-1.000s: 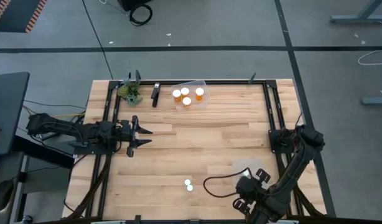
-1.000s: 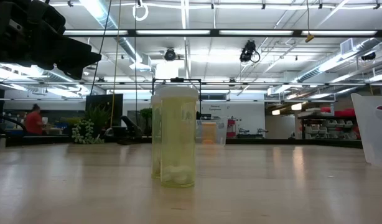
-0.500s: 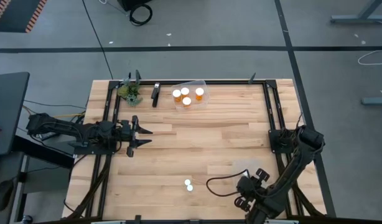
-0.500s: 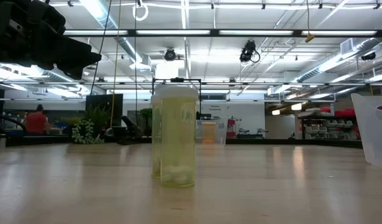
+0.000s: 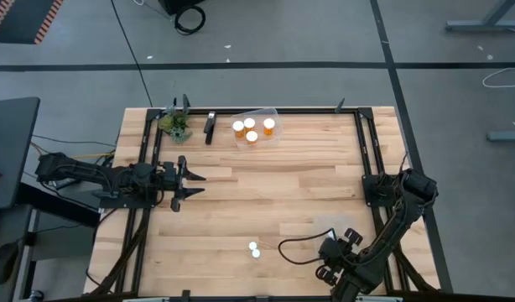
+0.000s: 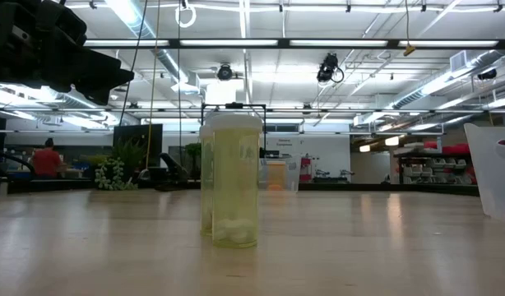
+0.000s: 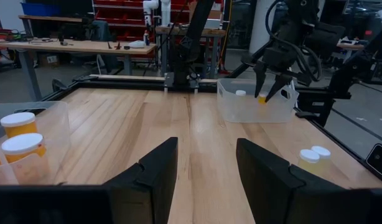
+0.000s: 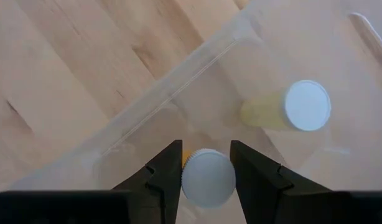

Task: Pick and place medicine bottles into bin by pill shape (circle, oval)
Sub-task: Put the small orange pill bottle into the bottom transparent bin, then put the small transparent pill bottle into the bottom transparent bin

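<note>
Right gripper (image 8: 205, 163) over the clear bin (image 8: 147, 118)
Its fingers clamp a white-capped bottle (image 8: 208, 177); left gripper (image 7: 205, 163) waits with fingers apart.

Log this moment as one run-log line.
right tool: over clear bin, around white-capped bottle | left tool: open, idle at table's left | two pale bottles: unsorted

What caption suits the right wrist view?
Right pincer holding a white-capped bottle over a clear bin containing one pale bottle.
</note>
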Controlling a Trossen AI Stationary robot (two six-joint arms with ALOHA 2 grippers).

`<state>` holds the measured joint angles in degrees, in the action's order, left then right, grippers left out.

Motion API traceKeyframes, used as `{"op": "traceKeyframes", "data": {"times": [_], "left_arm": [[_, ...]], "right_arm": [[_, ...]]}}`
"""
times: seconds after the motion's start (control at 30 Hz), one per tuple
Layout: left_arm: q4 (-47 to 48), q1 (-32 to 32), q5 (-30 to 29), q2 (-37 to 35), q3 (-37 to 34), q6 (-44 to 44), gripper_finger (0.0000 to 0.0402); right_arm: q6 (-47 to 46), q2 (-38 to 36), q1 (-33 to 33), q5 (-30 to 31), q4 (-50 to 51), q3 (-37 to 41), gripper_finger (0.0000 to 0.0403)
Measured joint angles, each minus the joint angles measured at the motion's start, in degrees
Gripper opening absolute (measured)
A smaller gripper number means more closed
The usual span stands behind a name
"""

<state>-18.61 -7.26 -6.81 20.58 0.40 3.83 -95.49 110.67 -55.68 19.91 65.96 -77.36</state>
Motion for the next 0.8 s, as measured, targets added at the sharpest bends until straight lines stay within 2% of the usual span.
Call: {"op": "traceKeyframes", "data": {"times": [0.43, 0.8], "left_arm": [[0.0, 0.0, 0.0, 0.0, 0.0, 0.0, 0.0172], [0.0, 0.0, 0.0, 0.0, 0.0, 0.0, 0.0172]], "right_arm": [[-2.4, -0.1, 0.0, -0.9, 0.3, 0.0, 0.0185], [-5.3, -5.4, 0.4, -1.1, 1.8, -0.1, 0.0211]]}}
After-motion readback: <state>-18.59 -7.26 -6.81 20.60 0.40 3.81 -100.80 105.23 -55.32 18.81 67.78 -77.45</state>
